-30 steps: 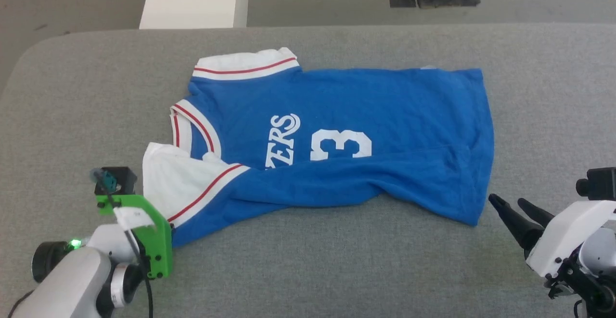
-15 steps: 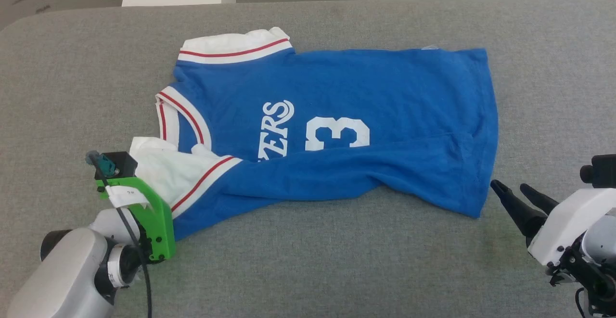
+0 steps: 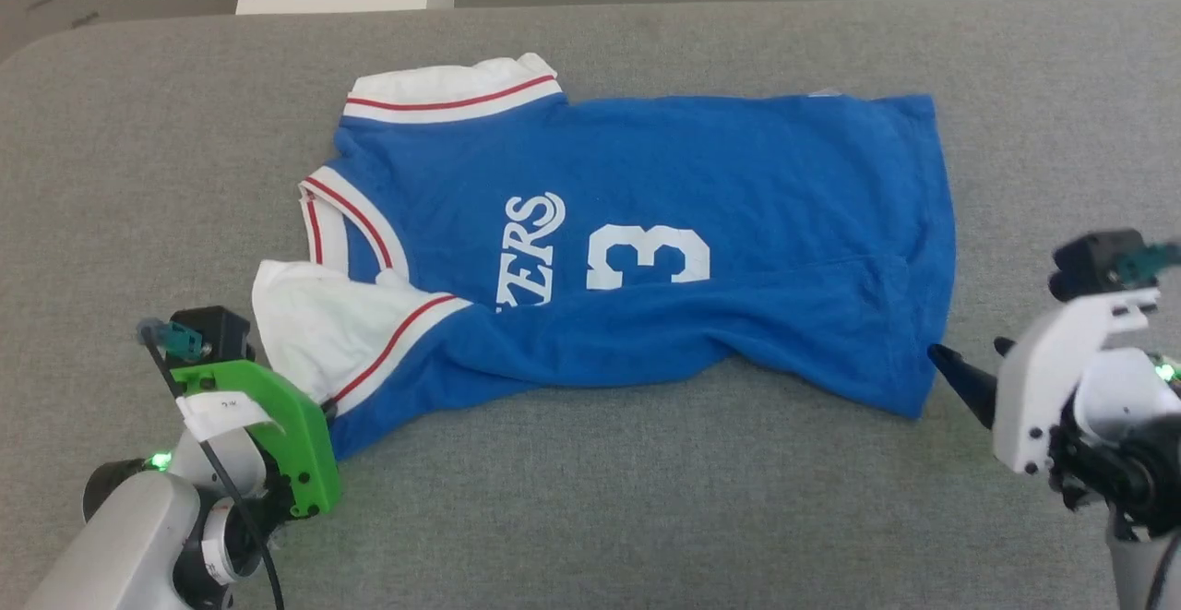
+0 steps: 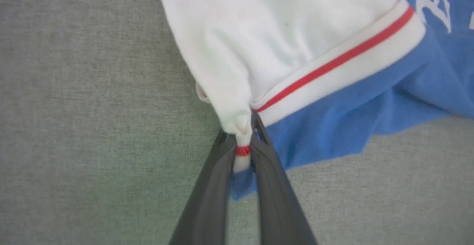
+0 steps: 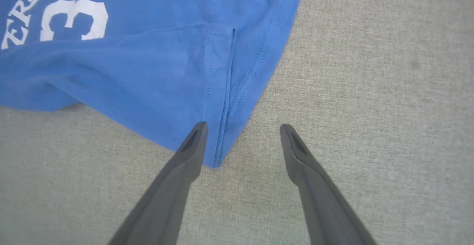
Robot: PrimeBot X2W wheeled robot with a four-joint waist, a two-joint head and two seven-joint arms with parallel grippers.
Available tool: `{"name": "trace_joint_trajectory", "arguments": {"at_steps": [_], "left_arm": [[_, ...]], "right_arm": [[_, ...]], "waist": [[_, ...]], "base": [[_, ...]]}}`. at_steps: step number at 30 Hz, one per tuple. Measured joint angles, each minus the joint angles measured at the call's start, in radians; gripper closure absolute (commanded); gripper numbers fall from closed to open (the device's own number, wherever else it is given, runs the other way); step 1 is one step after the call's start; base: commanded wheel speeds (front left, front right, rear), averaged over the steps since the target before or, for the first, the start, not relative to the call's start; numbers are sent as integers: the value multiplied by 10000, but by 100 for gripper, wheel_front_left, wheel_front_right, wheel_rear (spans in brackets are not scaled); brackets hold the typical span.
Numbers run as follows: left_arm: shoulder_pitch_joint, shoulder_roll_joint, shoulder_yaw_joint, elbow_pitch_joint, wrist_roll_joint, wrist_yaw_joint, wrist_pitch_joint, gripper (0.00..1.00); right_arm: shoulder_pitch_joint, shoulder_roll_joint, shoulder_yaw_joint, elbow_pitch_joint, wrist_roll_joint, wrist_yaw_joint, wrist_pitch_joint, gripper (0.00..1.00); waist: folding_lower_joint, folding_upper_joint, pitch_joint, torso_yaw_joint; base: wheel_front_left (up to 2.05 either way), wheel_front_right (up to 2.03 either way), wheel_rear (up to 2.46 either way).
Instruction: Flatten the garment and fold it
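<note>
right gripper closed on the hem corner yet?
No: in the right wrist view the right gripper stands open, its fingers apart around the hem corner of the garment.

I see a royal-blue garment (image 3: 738, 185) with white sleeves (image 3: 309, 328), red-and-white striped trim (image 3: 452, 101) and white lettering (image 3: 533, 245). The table cover (image 3: 646, 518) is mottled grey, and my left wrist's bracket (image 3: 281, 421) is bright green.

The left arm (image 3: 129, 536) is pale grey and bears a green bracket (image 3: 277, 416) with dark screws, a white label (image 3: 217, 410), a black cable (image 3: 214, 476) and a teal plug (image 3: 175, 338). The right wrist housing (image 3: 1038, 388) is white with black screws. The jaws are long, dark and tapered.
</note>
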Motion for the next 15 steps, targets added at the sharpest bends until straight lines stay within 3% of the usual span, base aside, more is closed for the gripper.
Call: {"name": "trace_joint_trajectory", "arguments": {"at_steps": [6,15], "left_arm": [[-26,10,-38,-324,29,33,-29,100],[-161,4,-54,-487,105,10,-192,100]], "right_arm": [[-802,123,869,564,-878,0,1160,0],[-1382,-130,1755,1446,-1298,0,1365,0]], "waist": [[0,0,335,93],[0,0,822,283]], "base": [[0,0,0],[0,0,0]]}}
